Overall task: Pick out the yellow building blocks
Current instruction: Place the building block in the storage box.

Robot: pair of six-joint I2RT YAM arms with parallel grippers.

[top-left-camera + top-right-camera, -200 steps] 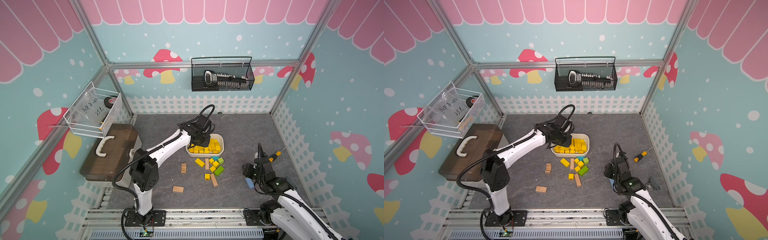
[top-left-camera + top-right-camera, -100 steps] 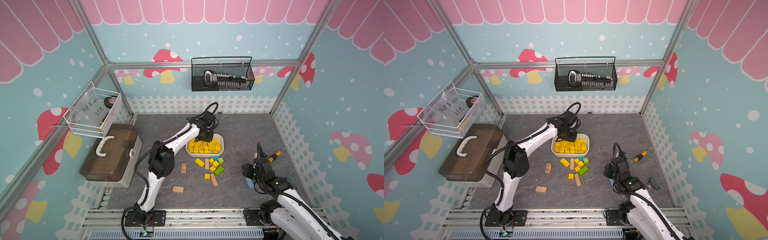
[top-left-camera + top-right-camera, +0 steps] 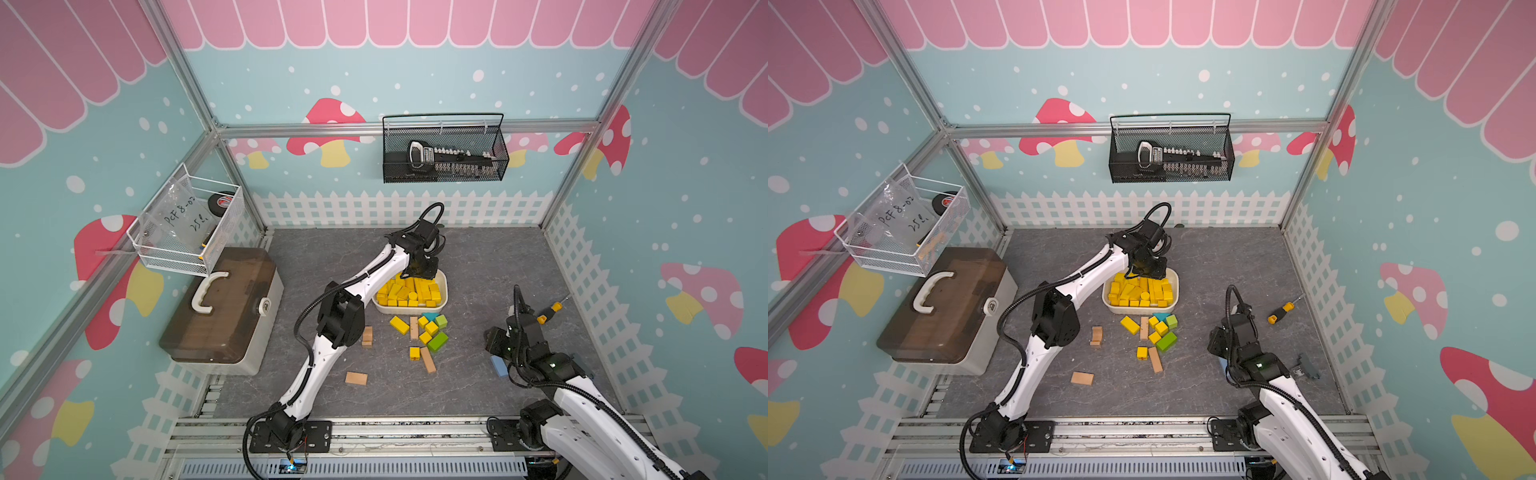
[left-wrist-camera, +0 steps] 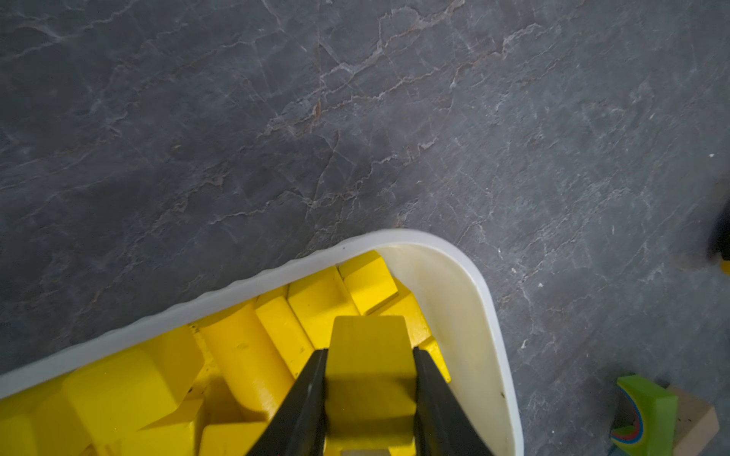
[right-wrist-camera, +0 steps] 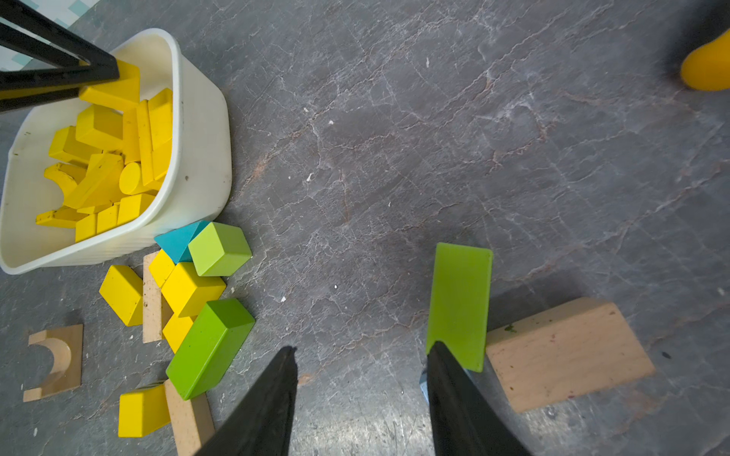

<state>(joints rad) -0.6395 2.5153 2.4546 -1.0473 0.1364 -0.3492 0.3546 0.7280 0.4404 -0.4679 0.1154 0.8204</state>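
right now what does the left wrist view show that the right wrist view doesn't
Only left wrist: the grip up close, left fingers pressed on both sides of a yellow block above a corner of the white tub.
Only right wrist: right fingers apart with nothing between them, and loose yellow blocks on the grey table.
Both: the tub, the yellow blocks inside it and the table; the right wrist view also catches the held block from afar.

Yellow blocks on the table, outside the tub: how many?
5: yellow bar; three yellow blocks bunched by the green blocks; one yellow cube beside a tan bar. More may be hidden.
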